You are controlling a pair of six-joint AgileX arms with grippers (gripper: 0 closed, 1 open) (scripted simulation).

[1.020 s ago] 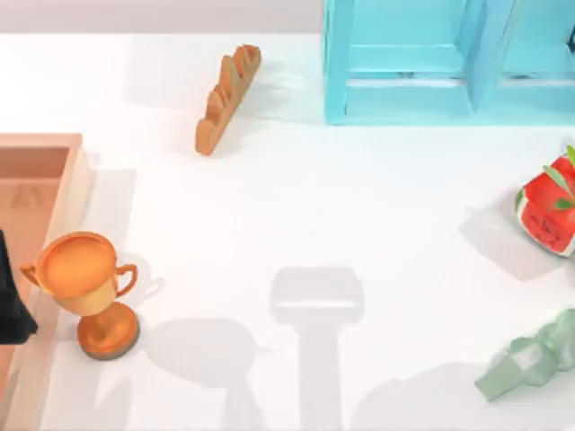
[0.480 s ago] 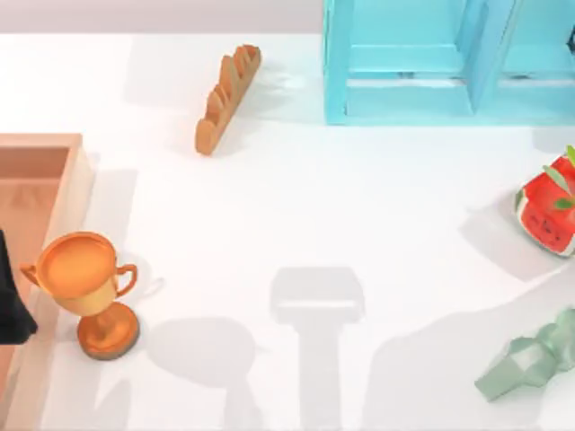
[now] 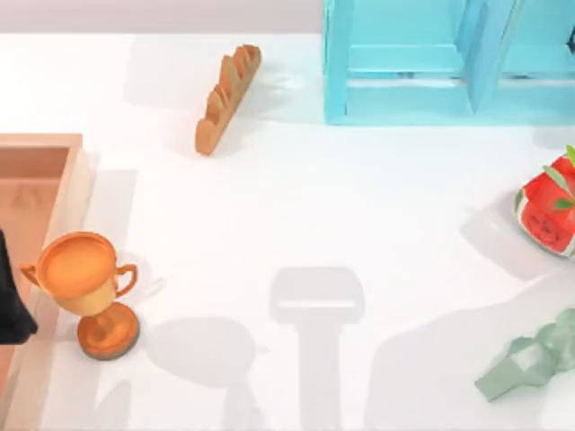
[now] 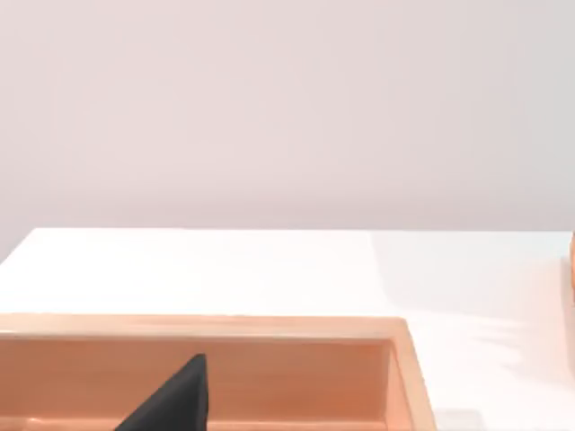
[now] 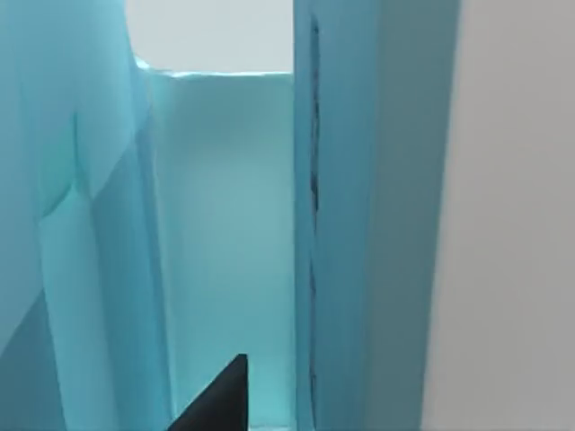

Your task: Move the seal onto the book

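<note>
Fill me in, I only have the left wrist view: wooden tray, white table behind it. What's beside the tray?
Observer: In the top view, a copper-coloured trophy stands upright on the table, right beside the wooden tray, at its right wall.
Operator: Anything on the table's right side?
Observer: A red watermelon-like cube sits at the right edge, and a pale green object lies nearer the bottom edge.
Operator: Where's the right gripper pointing?
Observer: In the right wrist view, the right gripper faces the light-blue shelf cabinet close up.
</note>
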